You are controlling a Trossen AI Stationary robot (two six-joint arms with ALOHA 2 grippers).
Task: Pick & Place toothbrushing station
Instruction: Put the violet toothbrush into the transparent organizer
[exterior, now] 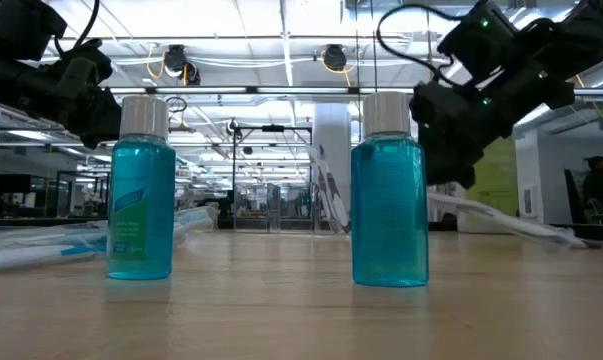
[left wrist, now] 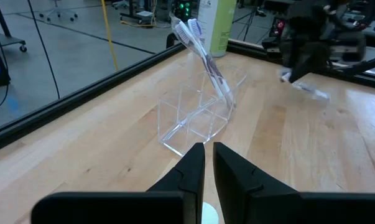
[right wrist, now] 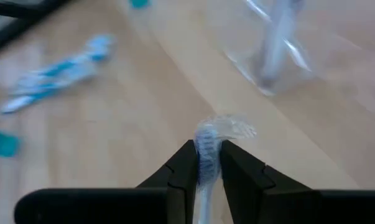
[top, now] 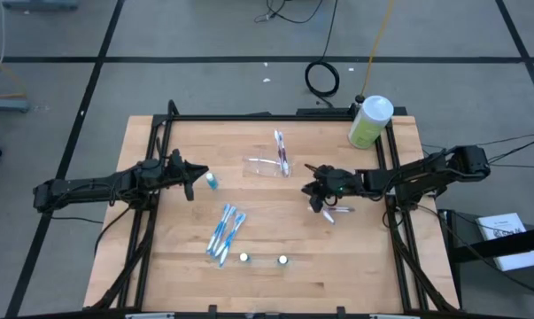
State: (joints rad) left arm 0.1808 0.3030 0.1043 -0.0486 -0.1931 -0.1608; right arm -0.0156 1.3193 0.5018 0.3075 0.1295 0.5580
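The toothbrushing station, a small clear tray, lies on the wooden table toward its far side, with two toothbrushes leaning up out of it. My right gripper hovers to the right of the tray, shut on a wrapped toothbrush. My left gripper waits at the table's left, fingers shut with nothing between them, pointing at the tray. A small blue bottle sits just beyond its tips. My right gripper pinches the wrapped toothbrush between its two fingers close to one end; the clear-wrapped tip sticks out just past the fingertips. The rest of the brush slants down away from the gripper toward the table; whether its low end touches the wood I cannot tell.
Several blue wrapped toothbrushes lie near the table's middle. Two small blue bottles with white caps stand near the front edge. A green bottle with a white cap stands at the far right corner. A black frame rims the table.
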